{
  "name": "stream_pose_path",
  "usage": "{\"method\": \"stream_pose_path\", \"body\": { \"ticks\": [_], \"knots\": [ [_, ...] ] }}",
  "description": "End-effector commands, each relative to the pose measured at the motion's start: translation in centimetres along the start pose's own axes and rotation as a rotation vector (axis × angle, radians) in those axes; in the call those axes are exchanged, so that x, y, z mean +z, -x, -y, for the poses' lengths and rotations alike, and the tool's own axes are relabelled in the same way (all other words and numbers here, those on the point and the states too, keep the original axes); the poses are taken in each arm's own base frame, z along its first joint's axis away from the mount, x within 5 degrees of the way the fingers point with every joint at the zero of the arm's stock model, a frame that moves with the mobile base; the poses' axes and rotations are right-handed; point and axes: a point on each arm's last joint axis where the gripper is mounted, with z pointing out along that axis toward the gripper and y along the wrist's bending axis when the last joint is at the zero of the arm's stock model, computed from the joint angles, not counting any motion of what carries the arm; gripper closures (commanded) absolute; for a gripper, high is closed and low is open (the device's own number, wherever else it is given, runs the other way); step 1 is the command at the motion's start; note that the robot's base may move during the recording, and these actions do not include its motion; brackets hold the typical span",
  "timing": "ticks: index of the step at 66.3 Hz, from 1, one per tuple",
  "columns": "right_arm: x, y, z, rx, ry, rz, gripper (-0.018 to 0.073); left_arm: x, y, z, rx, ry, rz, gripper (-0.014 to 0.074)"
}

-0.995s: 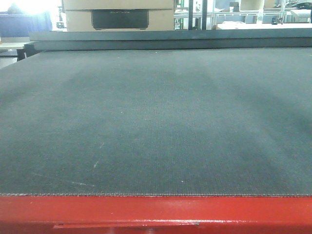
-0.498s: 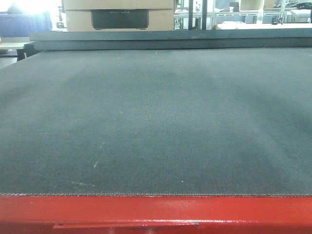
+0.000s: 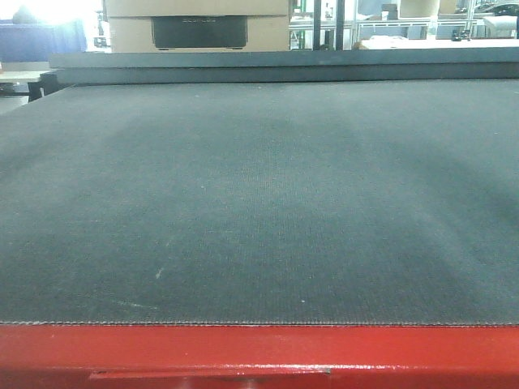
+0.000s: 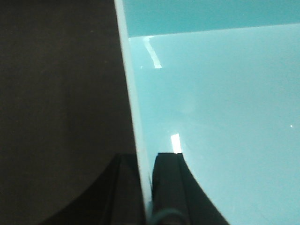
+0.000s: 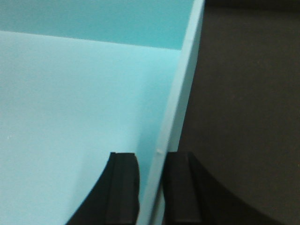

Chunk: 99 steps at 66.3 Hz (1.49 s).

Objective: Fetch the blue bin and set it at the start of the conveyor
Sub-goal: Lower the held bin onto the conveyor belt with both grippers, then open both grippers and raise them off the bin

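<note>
Turquoise plastic fills both wrist views: the bin [image 4: 220, 117] is held at two opposite side walls, one by each arm. The left end effector [image 4: 145, 165] straddles the thin rim, with one black finger [image 4: 169, 185] inside the tub and the other outside, the two pressed together on the wall. The right end effector [image 5: 152, 164] mirrors it on the other side and is likewise clamped on the wall, with its inner finger [image 5: 123, 183] against the pale interior. Pinching opposite walls in this way probably keeps the wide, light tub level and stops it from swinging as it is carried, which one arm alone could hardly do.

Only the wrist cameras show the bin. They reveal a bare interior with a few glints on the floor, and a dark surface just outside each wall. Whether that surface is the conveyor or something lower cannot be told from so close.

The front camera gives what they lack: the grey textured belt [image 3: 259, 203] stretches away from the red frame [image 3: 259, 352] at the near edge, with a cardboard box [image 3: 199, 24] far behind it. No bin, arm or finger shows in that view, so the tub is most likely carried outside its field, at or before the frame. Judged from that, the fetching is done and the placing on the belt's near end is not yet seen to be finished.
</note>
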Motion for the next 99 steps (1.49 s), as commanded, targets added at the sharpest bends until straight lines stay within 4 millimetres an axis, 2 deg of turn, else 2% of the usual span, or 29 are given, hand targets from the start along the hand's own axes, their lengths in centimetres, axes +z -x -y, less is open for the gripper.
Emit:
{"method": "stream_pose_path", "body": {
  "ticks": [1, 8, 29, 38, 45, 48, 52, 57, 64, 68, 69, 71, 78, 85, 91, 99],
  "knots": [
    [1.9, -0.3, 0.4, -0.002, -0.016, -0.041, 0.0711, 2.1, -1.1, 0.0, 0.02, 0.015, -0.064, 0.0708],
    [5.1, -1.5, 0.9, 0.005, -0.024, -0.149, 0.0711, 5.5, -2.7, -0.2, 0.023, 0.021, -0.128, 0.0708],
    [14.0, -5.5, 2.2, 0.028, -0.041, -0.371, 0.0711, 13.5, -6.7, -0.7, 0.062, 0.056, -0.196, 0.0708],
    [17.0, -7.3, 2.7, 0.036, -0.048, -0.451, 0.0711, 16.3, -7.8, -0.8, 0.068, 0.059, -0.221, 0.0708],
    [18.4, -8.2, 2.9, 0.04, -0.051, -0.487, 0.071, 18.1, -8.7, -0.8, 0.07, 0.059, -0.242, 0.0708],
    [18.8, -8.5, 3.0, 0.041, -0.052, -0.5, 0.0688, 18.9, -9.1, -0.9, 0.069, 0.059, -0.259, 0.07],
    [19.0, -8.7, 3.0, 0.041, -0.052, -0.51, 0.0612, 19.6, -9.6, -0.9, 0.07, 0.061, -0.278, 0.0659],
    [19.2, -8.9, 3.1, 0.042, -0.053, -0.516, 0.0435, 20.0, -9.9, -0.9, 0.071, 0.063, -0.293, 0.0561],
    [19.2, -8.9, 3.1, 0.039, -0.056, -0.516, 0.0139, 19.9, -9.8, -0.9, 0.07, 0.063, -0.292, 0.0311],
    [19.1, -8.8, 3.1, 0.038, -0.058, -0.515, 0.005, 19.7, -9.6, -0.9, 0.069, 0.062, -0.289, 0.0118],
    [18.9, -8.7, 3.1, 0.037, -0.057, -0.511, 0.0024, 19.7, -9.6, -0.9, 0.069, 0.063, -0.29, 0.0095],
    [18.6, -8.5, 3.0, 0.036, -0.056, -0.507, -0.0003, 19.3, -9.2, -0.9, 0.067, 0.061, -0.281, -0.0035],
    [16.9, -7.5, 2.8, 0.027, -0.059, -0.473, 0.0015, 17.5, -7.9, -0.8, 0.064, 0.062, -0.259, 0.0043],
    [14.7, -6.2, 2.7, 0.009, -0.075, -0.423, 0.0092, 14.8, -6.5, -0.8, 0.07, 0.072, -0.232, 0.0059],
    [12.2, -4.9, 2.9, -0.014, -0.105, -0.364, 0.0203, 11.8, -5.3, -1.2, 0.09, 0.104, -0.194, 0.0059],
    [8.4, -3.4, 3.5, -0.015, -0.139, -0.295, 0.0403, 7.8, -4.1, -2.4, 0.069, 0.134, -0.156, 0.0101]
  ]
}}
